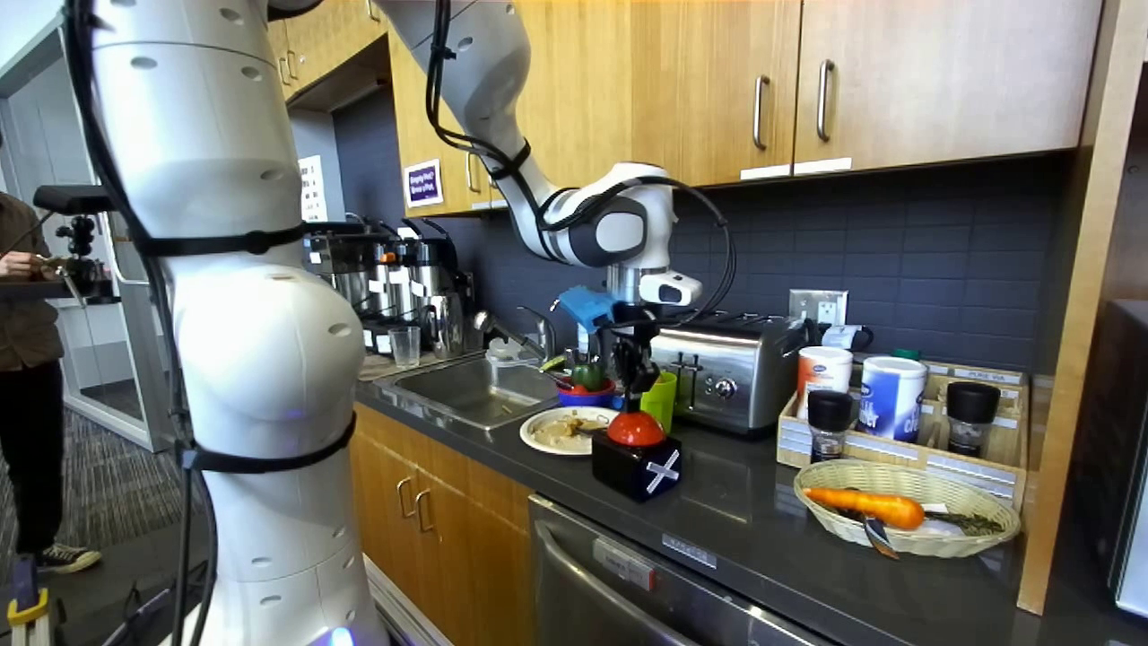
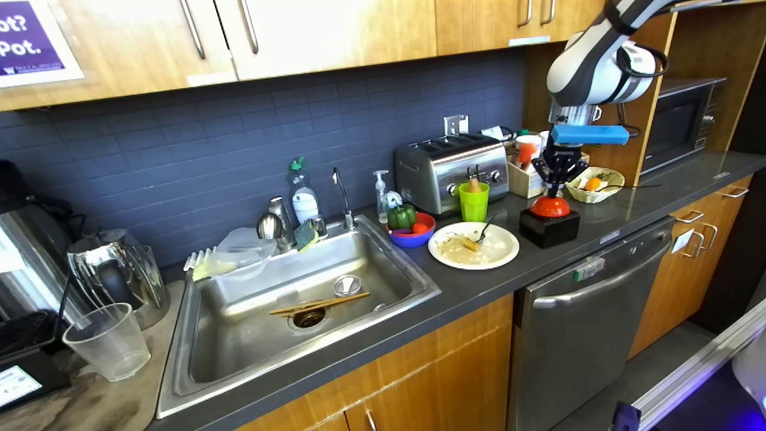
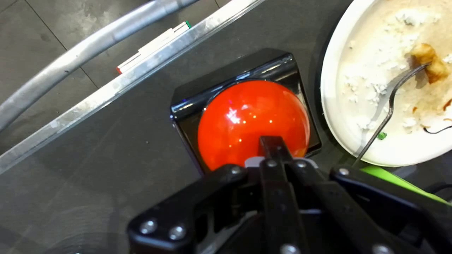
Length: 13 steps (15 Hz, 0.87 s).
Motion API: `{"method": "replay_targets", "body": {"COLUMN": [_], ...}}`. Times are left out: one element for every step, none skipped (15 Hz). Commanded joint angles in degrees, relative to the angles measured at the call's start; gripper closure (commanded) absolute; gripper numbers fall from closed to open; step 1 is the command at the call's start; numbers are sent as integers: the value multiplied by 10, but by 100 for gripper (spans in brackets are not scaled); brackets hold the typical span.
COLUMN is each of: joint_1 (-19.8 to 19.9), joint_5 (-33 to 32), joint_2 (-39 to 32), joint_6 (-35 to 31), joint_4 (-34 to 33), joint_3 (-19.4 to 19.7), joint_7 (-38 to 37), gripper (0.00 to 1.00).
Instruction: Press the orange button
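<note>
Pressed together at its tips and pointing down, the end effector (image 2: pixel 552 190) stands directly over the orange-red button (image 2: pixel 550 208) in both exterior views, meeting the crown of the glossy dome or sitting just clear of it; which of the two cannot be told. In the wrist view it lies along the bottom edge, and its narrow tip overlaps the lower part of the dome. The button is set in a black base (image 1: pixel 619 471), one face of which bears a pale cross of tape (image 1: pixel 663 471), and that base stands on the dark tabletop (image 1: pixel 744 511) near the front edge. Just beside it lies a round white plate (image 2: pixel 511 248) smeared with food remains (image 2: pixel 458 248), a fork (image 3: pixel 391 104) leaning over its rim with the tines at a browned morsel (image 3: pixel 437 68). Behind the plate, a green cup (image 2: pixel 474 206) stands close to the steel toaster (image 2: pixel 461 170), while a blue bowl (image 2: pixel 412 242) on the plate's side away from the base holds a green pepper (image 2: pixel 401 216). Past the bowl, wooden chopsticks (image 2: pixel 326 303) lie in the steel sink (image 2: pixel 239 350). Well apart from the plate and bowl, a woven basket (image 1: pixel 933 489) on the same tabletop holds an orange carrot (image 1: pixel 870 507).
</note>
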<state>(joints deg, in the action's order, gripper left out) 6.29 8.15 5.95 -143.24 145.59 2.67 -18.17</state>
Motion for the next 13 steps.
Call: {"method": "replay_targets", "body": {"joint_1": [-5, -5, -5, -6, -6, -7, -7, -7, -7, -7, -7, -7, -7], "joint_5": [6, 7, 7, 11, 12, 14, 13, 7, 8, 4, 3, 2, -3], "joint_2": [-38, -39, -40, -40, -40, -38, -37, -34, -30, -25, -19, -14, -7], "joint_6": [5, 8, 10, 13, 17, 20, 24, 29, 36, 42, 54, 58, 60], "joint_4": [-16, -18, -20, -21, -22, -23, -25, -26, -27, -28, -30, -29, -28], "joint_3": [6, 7, 7, 7, 7, 7, 8, 7, 6, 6, 5, 4, 3], "joint_7": [13, 14, 15, 18, 22, 28, 32, 29, 29, 25, 20, 19, 18], "gripper": [100, 100, 100, 100, 100, 100, 100, 100, 100, 100, 100, 100, 87]}}
